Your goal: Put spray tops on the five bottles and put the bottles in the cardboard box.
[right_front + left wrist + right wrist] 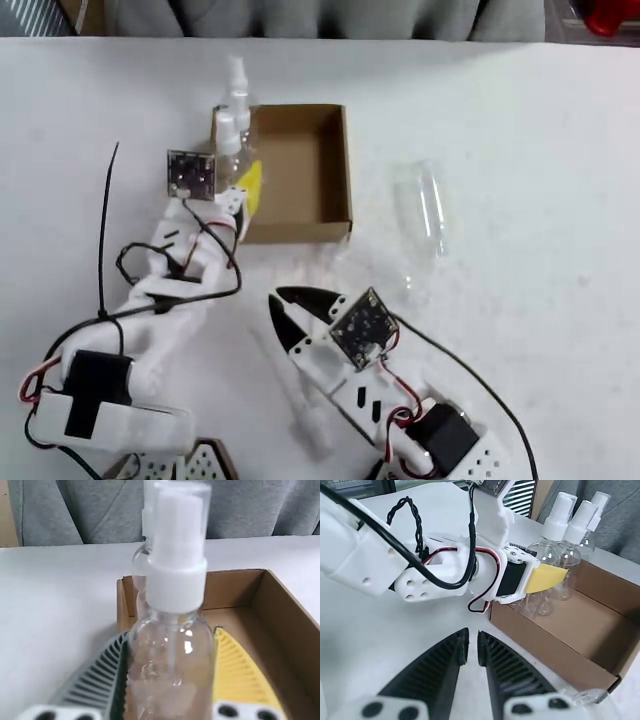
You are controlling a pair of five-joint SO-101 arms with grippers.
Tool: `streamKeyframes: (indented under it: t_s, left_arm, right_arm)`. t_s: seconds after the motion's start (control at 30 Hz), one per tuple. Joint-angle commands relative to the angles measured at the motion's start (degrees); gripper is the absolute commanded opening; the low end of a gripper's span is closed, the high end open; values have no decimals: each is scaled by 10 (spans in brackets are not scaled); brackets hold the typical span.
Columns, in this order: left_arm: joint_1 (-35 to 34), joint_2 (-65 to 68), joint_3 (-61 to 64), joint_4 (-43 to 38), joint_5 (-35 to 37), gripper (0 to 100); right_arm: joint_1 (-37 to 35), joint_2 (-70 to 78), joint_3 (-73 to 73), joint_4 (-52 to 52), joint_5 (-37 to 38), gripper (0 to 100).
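The cardboard box [300,200] lies open at mid-table. At its left end my left gripper [238,190] is shut on a clear bottle with a white spray top [172,645], held upright between the grey and yellow fingers. More topped bottles [236,95] stand just behind it in the box; in the right wrist view three spray tops [577,522] show together. A bare clear bottle [425,208] lies on the table right of the box. My right gripper [274,298] sits in front of the box, black fingers [450,657] drawn together on nothing.
A faint clear piece [410,285] lies on the table between the bare bottle and the right arm. A thin clear tube-like item [300,400] rests beside the right arm. Black cables [105,230] trail from the left arm. Open table lies to the far right.
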Motion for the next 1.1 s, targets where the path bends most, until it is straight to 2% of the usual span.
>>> streamKeyframes:
  t_s: [0.0, 0.33, 0.53, 1.07]
  left_arm:
    - [-12, -4, -1, -3, -4, 229]
    - [-19, -7, 0, 0, -4, 241]
    - [-22, -7, 4, 3, -2, 361]
    - [-37, -8, 1, 3, -2, 365]
  right_arm:
    - [18, -6, -12, 2, 1, 15]
    - [38, -7, -15, 2, 1, 15]
    - [38, -7, -15, 2, 1, 15]
    - [39, -7, -15, 2, 2, 15]
